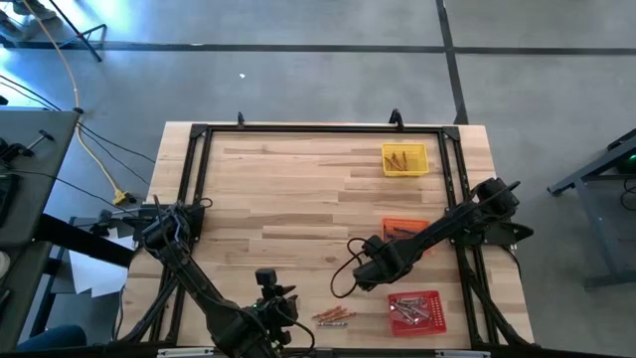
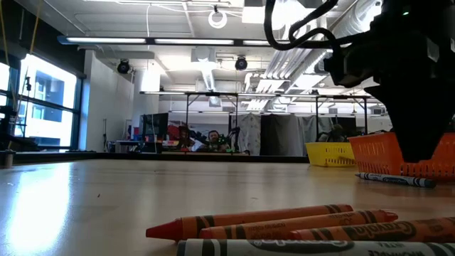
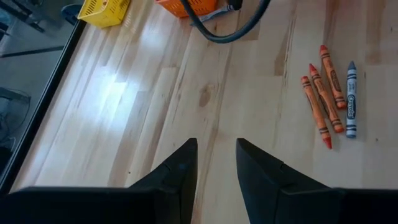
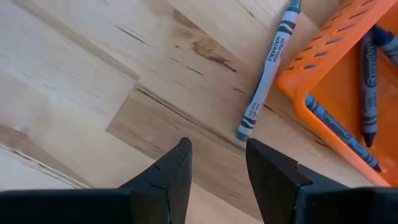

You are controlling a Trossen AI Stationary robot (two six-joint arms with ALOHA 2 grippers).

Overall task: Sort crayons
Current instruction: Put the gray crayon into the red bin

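From above, the right end effector hovers beside the orange tray while loose crayons lie near the worktop's front edge.

At worktop level, the crayons look light, stiff and apt to roll.

The left end effector, slightly parted and empty, faces them.

The right end effector, part-open and empty, hangs over a blue crayon; mid-shaft seems the surest hold.

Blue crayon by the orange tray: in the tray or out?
Out. The blue crayon lies flat on the table beside the orange tray, just ahead of the right pincer, whose fingers are open and empty.
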